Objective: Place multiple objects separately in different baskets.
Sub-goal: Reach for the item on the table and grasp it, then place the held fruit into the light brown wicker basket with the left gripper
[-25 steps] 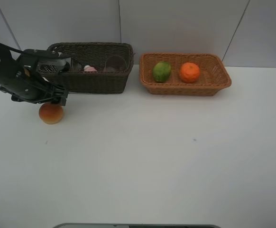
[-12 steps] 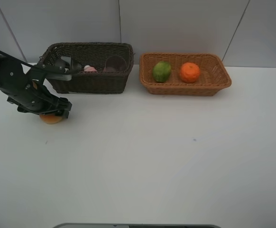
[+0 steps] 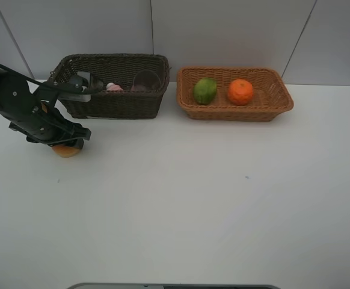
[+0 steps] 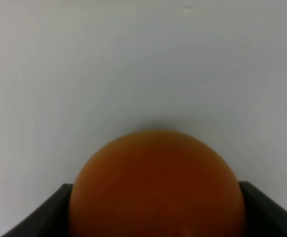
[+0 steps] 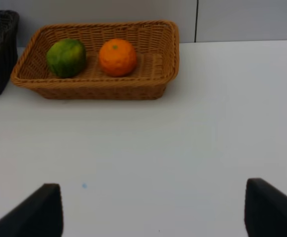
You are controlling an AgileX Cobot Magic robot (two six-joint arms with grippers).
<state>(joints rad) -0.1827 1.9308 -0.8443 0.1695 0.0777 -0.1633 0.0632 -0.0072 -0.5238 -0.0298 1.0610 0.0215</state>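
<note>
The left pincer sits low over the peach on the table, jaws flanking it; whether they grip yet, I cannot tell.

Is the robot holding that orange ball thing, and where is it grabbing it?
The left gripper is down around the orange-red fruit, one finger on each side. Whether it squeezes it yet cannot be told. The right gripper holds nothing.

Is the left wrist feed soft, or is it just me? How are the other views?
Left wrist: the orange-red fruit fills the near field, soft and dim. Exterior high: sharp, evenly lit, left tool hiding most of it. Right wrist: clear, faint shadows under the tan basket.
</note>
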